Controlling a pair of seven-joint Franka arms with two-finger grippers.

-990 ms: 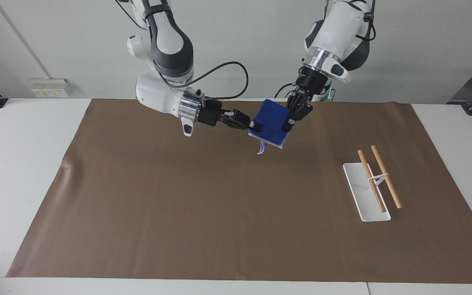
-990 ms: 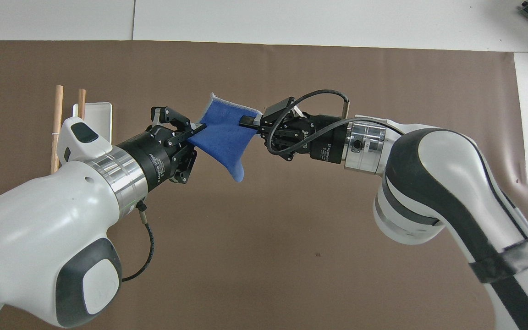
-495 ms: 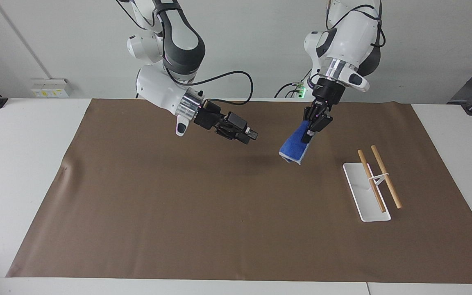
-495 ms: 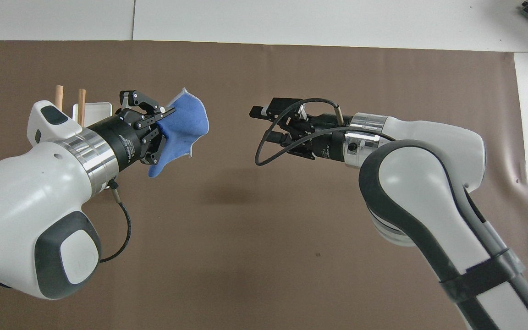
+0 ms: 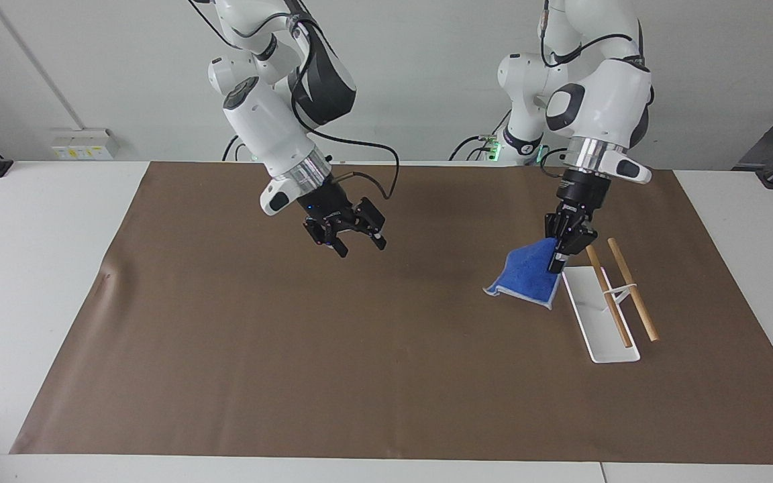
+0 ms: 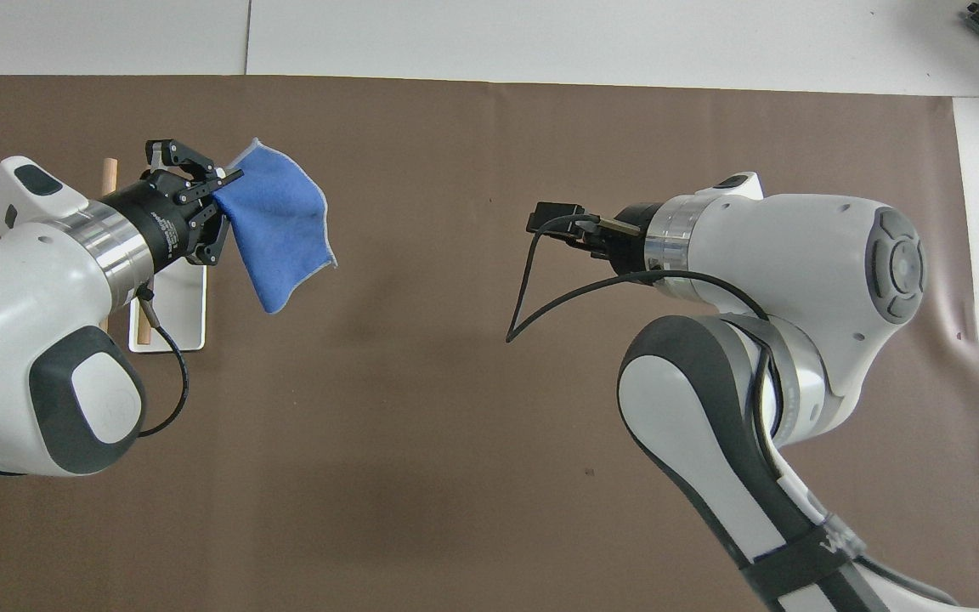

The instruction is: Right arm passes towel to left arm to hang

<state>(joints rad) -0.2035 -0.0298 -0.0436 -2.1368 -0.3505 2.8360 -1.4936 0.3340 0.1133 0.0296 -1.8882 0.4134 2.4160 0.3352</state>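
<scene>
The blue towel [image 5: 526,275] [image 6: 277,221] hangs from one corner in my left gripper [image 5: 555,265] [image 6: 229,182], which is shut on it. It dangles low over the brown mat, right beside the white tray [image 5: 594,335] that carries two wooden rods [image 5: 631,288]. Whether the towel's lower edge touches the mat I cannot tell. My right gripper [image 5: 361,249] [image 6: 551,219] is open and holds nothing, hovering over the mat toward the right arm's end, well apart from the towel.
A brown mat [image 5: 292,349] covers most of the white table. In the overhead view the left wrist covers part of the tray [image 6: 179,319] and rods [image 6: 109,170]. A black cable [image 6: 523,289] loops from the right wrist.
The right gripper let go of the towel, opened and drew back toward its own end. The left arm carried the towel away from the middle to beside the tray with rods.
</scene>
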